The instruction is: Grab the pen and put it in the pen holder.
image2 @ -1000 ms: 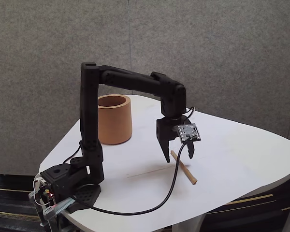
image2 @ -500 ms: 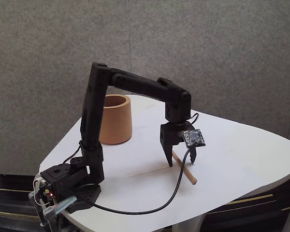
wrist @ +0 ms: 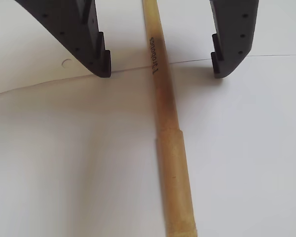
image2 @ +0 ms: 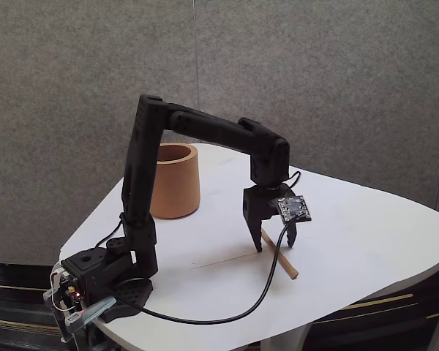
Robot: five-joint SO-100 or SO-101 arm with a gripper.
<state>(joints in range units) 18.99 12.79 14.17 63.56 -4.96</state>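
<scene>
The pen (wrist: pixel 163 113) is a tan stick with small black print, lying flat on the white table (wrist: pixel 49 163) and running top to bottom through the wrist view. My gripper (wrist: pixel 161 72) is open and straddles it, one black finger (wrist: pixel 91 49) to the left and the other (wrist: pixel 232 44) to the right, with clear gaps on both sides. In the fixed view the gripper (image2: pixel 275 246) points down with its tips at the table over the pen (image2: pixel 287 268). The pen holder (image2: pixel 174 181), a brown cup, stands upright behind the arm on the left.
A black cable (image2: pixel 227 316) loops from the wrist over the table front to the arm's base (image2: pixel 102 281) at the front left edge. The white table (image2: pixel 366 234) is rounded and drops off close to the pen's near end. A grey wall stands behind.
Over the last second the arm reached out and lowered, bringing the open gripper down around the pen. In the last half second it has barely moved.
</scene>
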